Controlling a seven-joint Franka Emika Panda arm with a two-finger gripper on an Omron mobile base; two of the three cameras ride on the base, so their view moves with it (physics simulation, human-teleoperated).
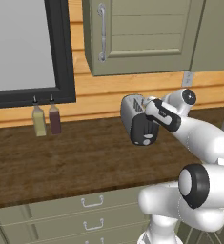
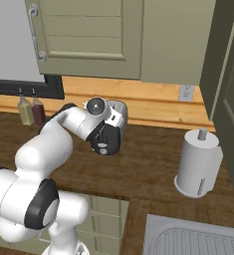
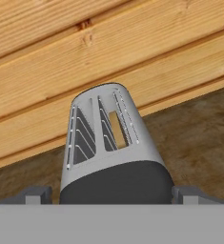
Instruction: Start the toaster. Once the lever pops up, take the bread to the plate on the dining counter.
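The silver-grey toaster (image 1: 131, 110) (image 2: 121, 110) (image 3: 104, 143) stands on the wooden counter against the plank wall, its black end panel (image 1: 144, 132) (image 2: 107, 142) facing me. A tan slice of bread (image 3: 117, 129) sits down in one of its top slots. My gripper (image 1: 147, 109) (image 2: 112, 122) (image 3: 112, 194) hovers just over the black end of the toaster. It is open, with one fingertip (image 3: 35, 193) on each side of the body and nothing held. The plate and the dining counter are out of view.
Two bottles (image 1: 38, 121) (image 1: 55, 119) stand at the wall to the left under a dark-framed window (image 1: 61, 52). To the right are a paper towel roll (image 2: 198, 162) and a sink (image 2: 188, 239). A cabinet (image 1: 132, 33) hangs above; drawers (image 1: 92, 202) lie below.
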